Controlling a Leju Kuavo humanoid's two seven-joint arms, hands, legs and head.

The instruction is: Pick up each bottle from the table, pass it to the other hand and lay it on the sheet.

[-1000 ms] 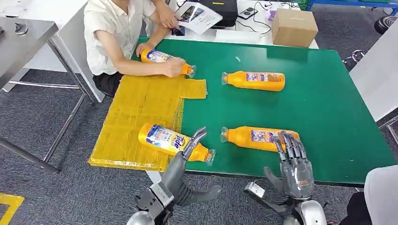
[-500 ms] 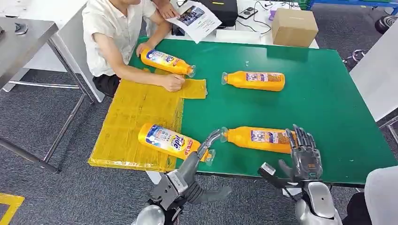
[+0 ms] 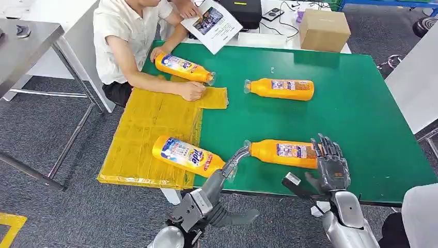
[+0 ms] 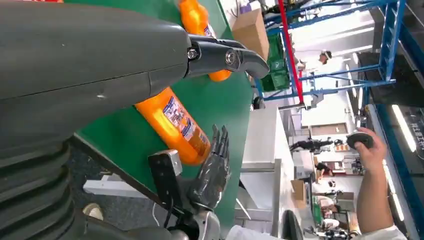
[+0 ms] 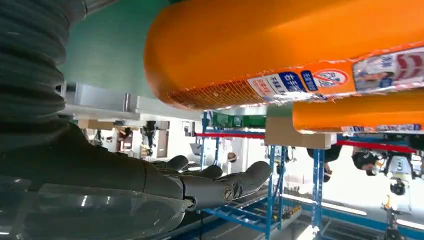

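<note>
The green table [image 3: 356, 119] carries the whole layout, and the yellow sheet [image 3: 150, 129] covers its 9 o'clock edge, probably so that finished bottles end up on the left arm's side while fresh ones wait toward the right. One bottle on the sheet [image 3: 185, 155] lies at about 7 o'clock from the table's middle, its cap end hanging off the sheet toward the green. The near bottle [image 3: 285, 153], apparently the one to take next, lies flat on the table at about 5 o'clock, its long axis running 3 to 9 o'clock with the clear cap pointing to 9 and the flat base to 3. The far bottle [image 3: 281, 89] lies parallel to it at about 12 o'clock, cap also to 9. A person [image 3: 124, 36] at 10 o'clock rests a hand by a fourth bottle [image 3: 182, 67] at the sheet's far end. The right hand [image 3: 330, 168] sits at the near bottle's base with fingers spread and holding nothing; whether they touch it I cannot tell. The left hand [image 3: 233, 160], fingers apart and empty, reaches toward that bottle's cap, likely placed to receive the pass.
</note>
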